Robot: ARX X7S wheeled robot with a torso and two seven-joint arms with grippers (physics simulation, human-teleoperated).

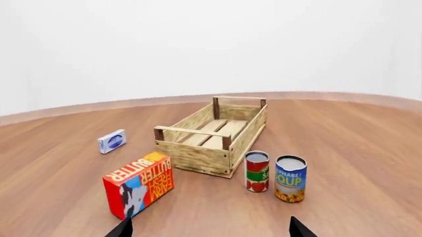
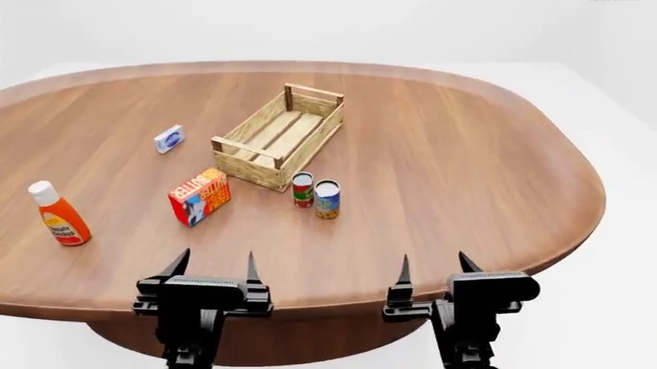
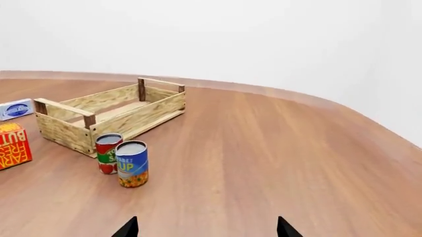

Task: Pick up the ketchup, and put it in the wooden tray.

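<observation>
From my head view, the ketchup [image 2: 58, 214] stands upright near the left edge of the round wooden tabletop [image 2: 451, 161], well apart from my left claw [image 2: 214, 269], which hangs at the near rim with its prongs spread wide and holding nothing. My right claw [image 2: 435, 267] is likewise wide and empty. The wooden tray [image 2: 278, 136] sits farther back toward the middle. A butter box [image 2: 199, 196] lies between bottle and tray; two cans [image 2: 315, 194] stand just before the tray.
</observation>
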